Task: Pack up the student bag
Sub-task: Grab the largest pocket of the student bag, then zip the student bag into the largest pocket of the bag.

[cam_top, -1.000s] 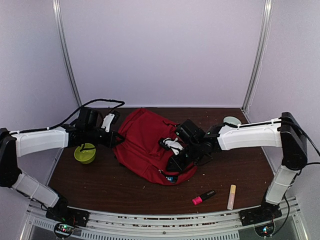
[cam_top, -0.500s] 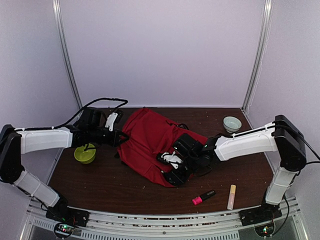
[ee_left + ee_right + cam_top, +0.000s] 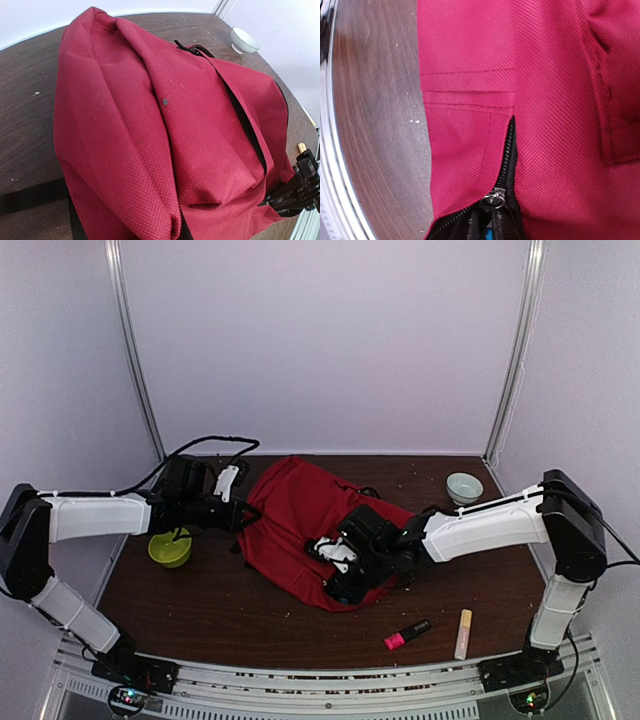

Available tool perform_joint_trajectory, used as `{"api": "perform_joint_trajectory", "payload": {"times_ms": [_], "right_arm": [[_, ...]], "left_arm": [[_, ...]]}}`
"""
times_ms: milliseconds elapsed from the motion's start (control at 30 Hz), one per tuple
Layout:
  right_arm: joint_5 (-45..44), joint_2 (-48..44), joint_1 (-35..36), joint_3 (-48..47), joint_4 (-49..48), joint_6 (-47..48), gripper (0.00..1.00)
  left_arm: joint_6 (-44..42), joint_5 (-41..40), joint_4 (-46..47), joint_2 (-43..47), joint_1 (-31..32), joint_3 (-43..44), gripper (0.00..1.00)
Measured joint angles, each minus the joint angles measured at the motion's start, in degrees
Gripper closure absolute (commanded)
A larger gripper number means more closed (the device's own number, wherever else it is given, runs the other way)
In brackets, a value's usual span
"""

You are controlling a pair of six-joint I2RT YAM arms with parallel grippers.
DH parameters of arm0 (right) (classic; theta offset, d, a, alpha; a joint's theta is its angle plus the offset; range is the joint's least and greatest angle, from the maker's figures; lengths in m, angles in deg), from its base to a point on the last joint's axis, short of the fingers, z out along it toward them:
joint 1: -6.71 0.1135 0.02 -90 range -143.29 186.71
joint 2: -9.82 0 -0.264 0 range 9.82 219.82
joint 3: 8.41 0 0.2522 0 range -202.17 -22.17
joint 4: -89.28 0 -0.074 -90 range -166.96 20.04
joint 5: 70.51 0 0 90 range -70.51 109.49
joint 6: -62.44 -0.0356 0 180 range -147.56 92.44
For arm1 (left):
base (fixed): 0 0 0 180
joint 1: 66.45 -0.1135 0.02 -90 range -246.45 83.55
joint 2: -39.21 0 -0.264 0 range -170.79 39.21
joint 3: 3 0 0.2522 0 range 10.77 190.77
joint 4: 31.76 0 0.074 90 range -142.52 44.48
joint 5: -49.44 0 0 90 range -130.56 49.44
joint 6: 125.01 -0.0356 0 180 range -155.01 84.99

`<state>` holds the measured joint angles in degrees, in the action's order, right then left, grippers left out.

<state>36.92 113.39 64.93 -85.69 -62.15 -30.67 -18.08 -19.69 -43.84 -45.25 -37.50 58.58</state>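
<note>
Currently you have 1 bag (image 3: 300, 515) on the table (image 3: 220, 610), lying crumpled at mid-table between your 2 arms, a little left of centre. Your left gripper (image 3: 238, 518) sits at the bag's left edge with its jaws closed; whether any fabric is pinched between them does not show, because red cloth fills that wrist view and hides the fingers. Your right gripper (image 3: 335, 578) is low on the bag's near edge. Its wrist camera looks straight onto 1 black zipper (image 3: 506, 160), parted at the bottom, with 1 metal pull (image 3: 495, 199) at the lower edge of the view. You cannot tell how wide those jaws stand or whether they hold the pull.

Around the bag you have 2 bowls: 1 green bowl (image 3: 170, 547) just left of it and 1 white bowl (image 3: 464, 486) at the far right. You also have 2 pens lying near the front right, 1 pink highlighter (image 3: 406, 634) and 1 cream marker (image 3: 464, 633), close together but apart.
</note>
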Motion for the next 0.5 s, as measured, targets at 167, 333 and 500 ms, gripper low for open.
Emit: {"api": "perform_joint_trajectory", "payload": {"times_ms": [167,333,500], "right_arm": [[-0.9,-0.2,0.0,-0.1,0.4,0.5,1.0],[-1.9,-2.5,0.0,-0.1,2.1,0.6,1.0],[-3.0,-6.0,-0.1,0.8,3.2,0.0,1.0]], "left_arm": [[-0.3,0.0,0.0,-0.4,0.0,0.5,1.0],[-0.7,0.0,0.0,-0.8,0.0,0.8,1.0],[-1.3,-0.4,-0.4,-1.0,0.1,1.4,1.0]]}}
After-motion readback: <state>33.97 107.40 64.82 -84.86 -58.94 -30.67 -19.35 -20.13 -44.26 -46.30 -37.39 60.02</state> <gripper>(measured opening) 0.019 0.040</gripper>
